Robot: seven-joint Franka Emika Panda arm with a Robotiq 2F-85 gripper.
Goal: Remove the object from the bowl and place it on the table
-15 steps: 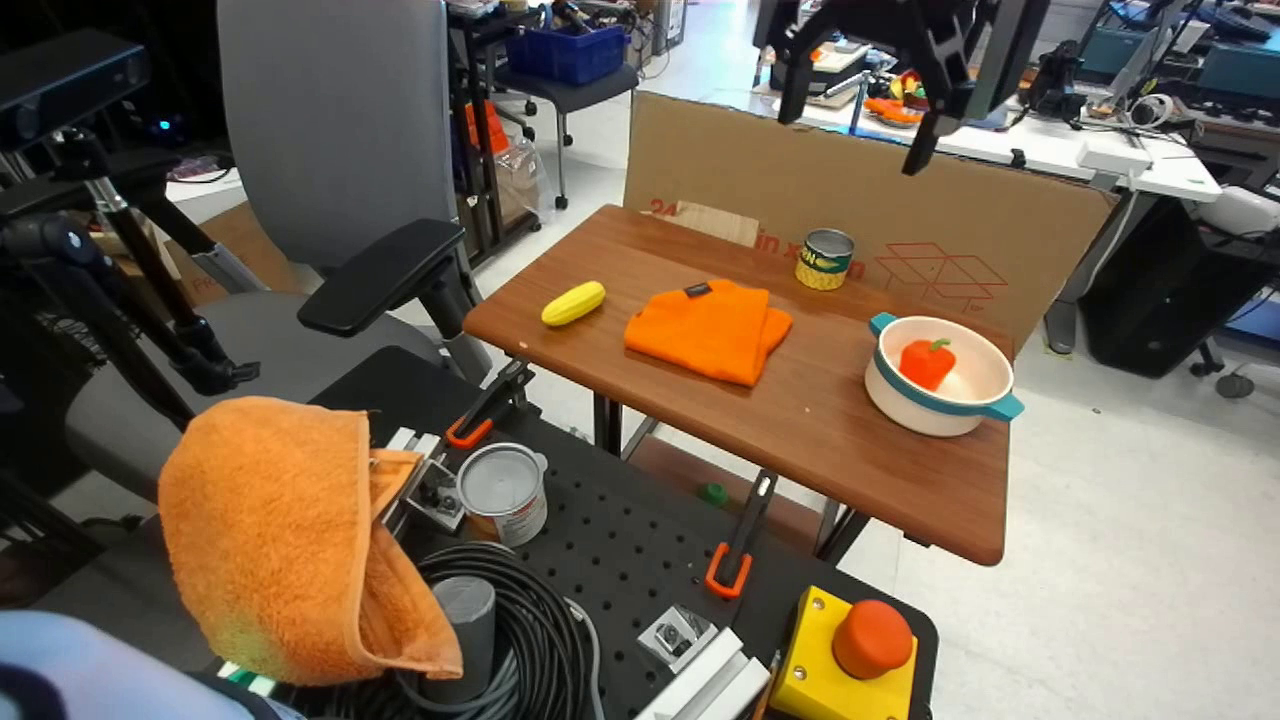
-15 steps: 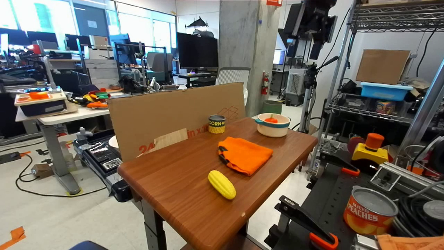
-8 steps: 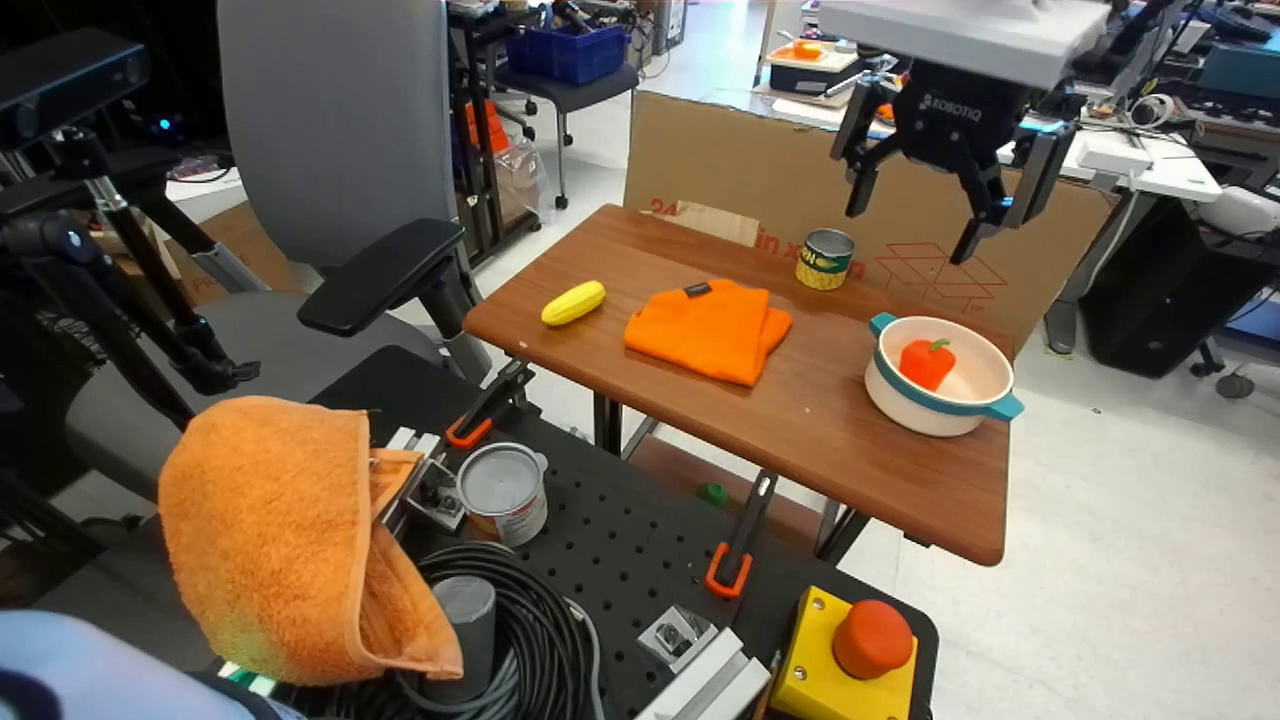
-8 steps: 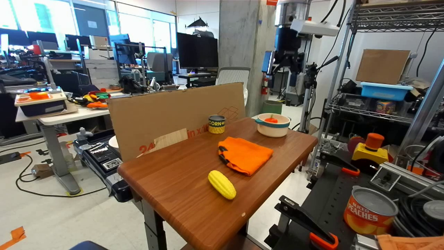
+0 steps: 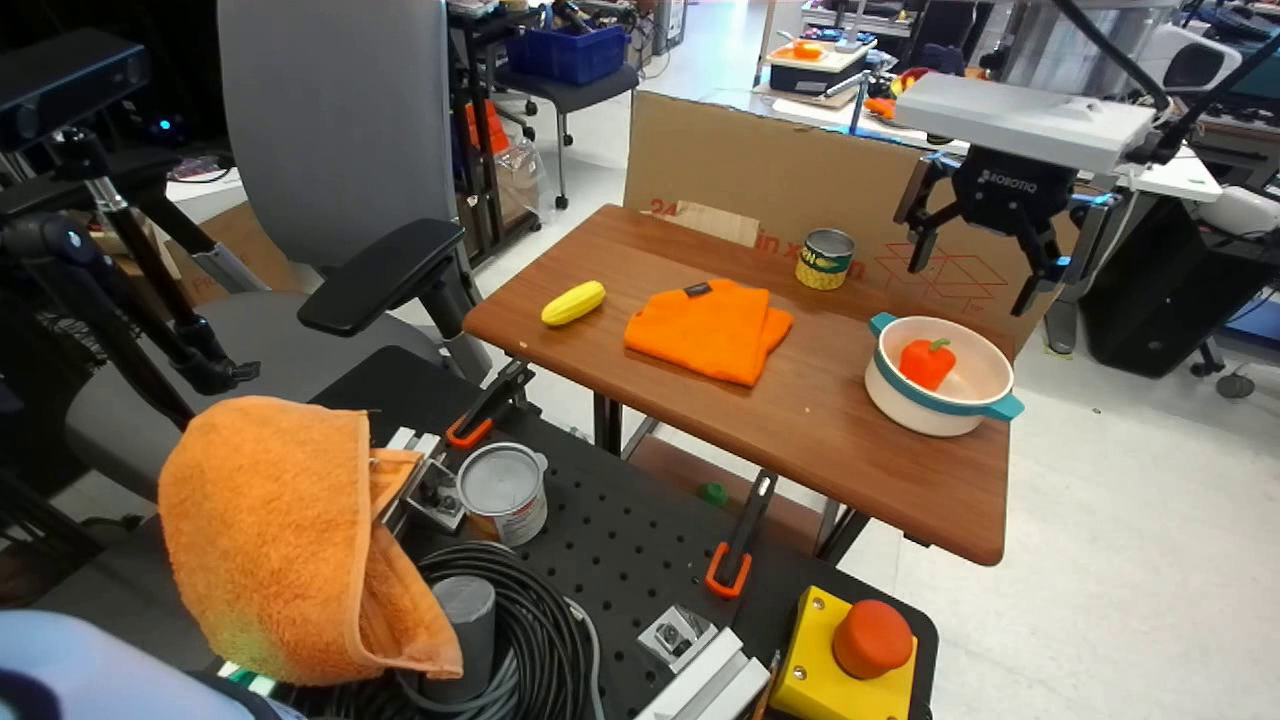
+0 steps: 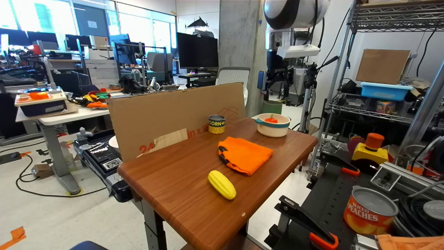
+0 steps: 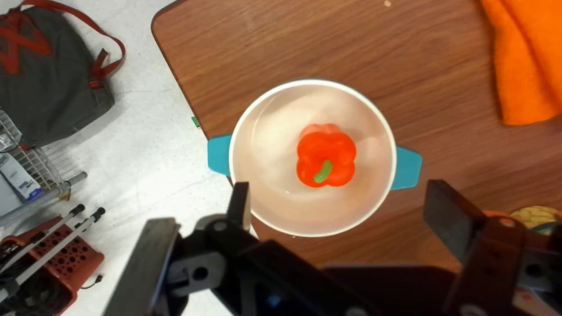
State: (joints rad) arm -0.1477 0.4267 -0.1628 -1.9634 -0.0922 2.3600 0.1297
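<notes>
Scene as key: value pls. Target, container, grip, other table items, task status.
target: orange-red pepper, inside the bowl
container: white, teal-handled bowl, upright near one end of the wooden table
grip: fingers spread apart, empty, raised higher than the bowl
other table items: folded orange cloth; yellow corn; can labelled CORN
task status: pepper not yet removed

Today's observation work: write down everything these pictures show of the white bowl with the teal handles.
The round bowl is creamy white and smooth, perhaps plastic, with a teal band below its rim and two teal tab handles on opposite sides. It stands upright near one end of the table; in the wrist view one handle crosses the table's edge. An orange-red pepper rests inside, on its floor. The open gripper hangs above, not touching it.
</notes>
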